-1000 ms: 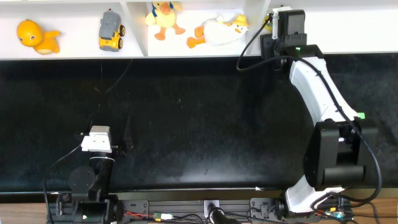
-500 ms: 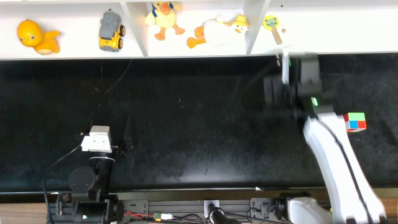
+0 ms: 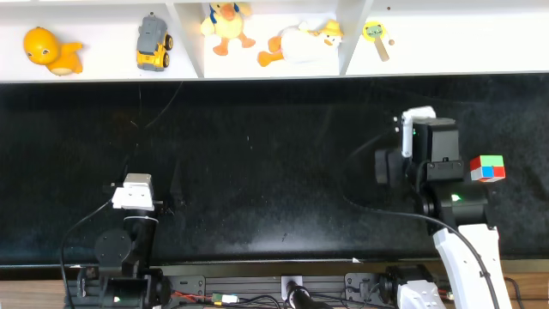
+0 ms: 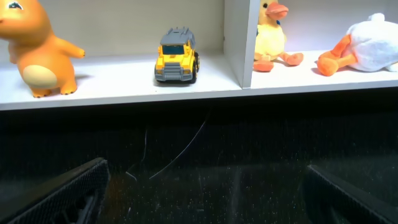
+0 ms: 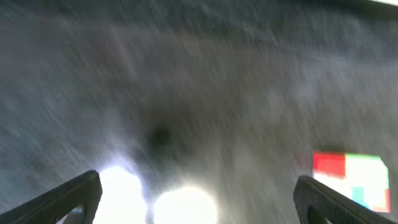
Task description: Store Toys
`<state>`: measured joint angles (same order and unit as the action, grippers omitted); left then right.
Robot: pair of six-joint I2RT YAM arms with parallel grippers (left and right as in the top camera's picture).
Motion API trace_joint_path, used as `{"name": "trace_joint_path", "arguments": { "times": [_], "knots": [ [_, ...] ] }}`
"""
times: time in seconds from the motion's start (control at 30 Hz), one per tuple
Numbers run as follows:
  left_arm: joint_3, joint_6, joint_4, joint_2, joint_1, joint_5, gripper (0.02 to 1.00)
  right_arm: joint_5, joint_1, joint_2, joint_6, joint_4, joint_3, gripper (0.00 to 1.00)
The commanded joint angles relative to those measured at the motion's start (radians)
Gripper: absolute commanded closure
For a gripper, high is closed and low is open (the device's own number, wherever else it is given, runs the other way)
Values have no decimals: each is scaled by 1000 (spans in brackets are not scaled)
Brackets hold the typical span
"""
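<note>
- Presently, the colour cube (image 3: 486,168) is found lying on the black mat (image 3: 257,154), outside the shelf (image 3: 257,73), and is judged to be the one toy left to store
- Five toys are noted already on the shelf: an orange figure (image 3: 51,49) and a yellow truck (image 3: 153,43) in one compartment, a yellow duck plush (image 3: 226,26) and a white duck plush (image 3: 300,43) in the next, and a small toy on a stick (image 3: 376,36) in the compartment beyond
- The task is therefore judged well advanced, with a single pick and placement outstanding; the cube has not been grasped
- The right gripper (image 5: 199,205) is seen with its fingers set apart and nothing between them; it is placed above the mat with the cube just beside it, off to the side of one finger and not in the gap
- The left gripper (image 4: 205,202) is likewise recorded with fingers apart and empty, low over the mat near its own base, facing the shelf and well apart from the cube
- From above, the right gripper's fingers are hidden beneath its wrist, so its height over the mat cannot be told
- In the right wrist view red, green and small blue patches of the cube are made out, and two bright patches obscure the mat's surface
- The small toy on a stick is too small to be identified, and the shelf's upper part is cut off, so free room in each compartment cannot be confirmed
</note>
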<state>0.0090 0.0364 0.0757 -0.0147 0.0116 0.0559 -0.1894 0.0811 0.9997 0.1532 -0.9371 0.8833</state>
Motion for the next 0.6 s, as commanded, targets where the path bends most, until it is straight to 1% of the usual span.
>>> {"name": "trace_joint_path", "arguments": {
  "times": [0.03,0.07,0.13,0.17,0.23,0.27,0.33,0.4,0.43,0.5,0.6],
  "knots": [
    [-1,16,5,12,-2,-5,20,142,-27,-21,-14,42,-16,3],
    [-1,16,5,12,-2,-5,20,147,-58,-21,-1,42,-18,3],
    [-1,16,5,12,-2,-5,20,158,-149,-21,88,48,-33,3],
    [-1,16,5,12,-2,-5,20,161,-217,-21,157,55,-47,5],
    [-1,16,5,11,-2,-5,20,193,-360,-20,298,60,-69,5],
    [-1,16,5,12,-2,-5,20,219,-452,-19,366,61,-79,3],
    [-1,16,5,11,-2,-5,23,294,-626,-15,470,66,-86,5],
    [-1,16,5,11,-2,-5,20,390,-784,-2,662,87,-86,3],
    [-1,16,5,12,-2,-5,23,430,-846,8,729,101,-86,3],
    [-1,16,5,12,-2,-5,20,479,-948,40,804,135,-82,3],
    [-1,16,5,12,-2,-5,20,497,-1036,121,871,180,-71,3]
  ]
}}
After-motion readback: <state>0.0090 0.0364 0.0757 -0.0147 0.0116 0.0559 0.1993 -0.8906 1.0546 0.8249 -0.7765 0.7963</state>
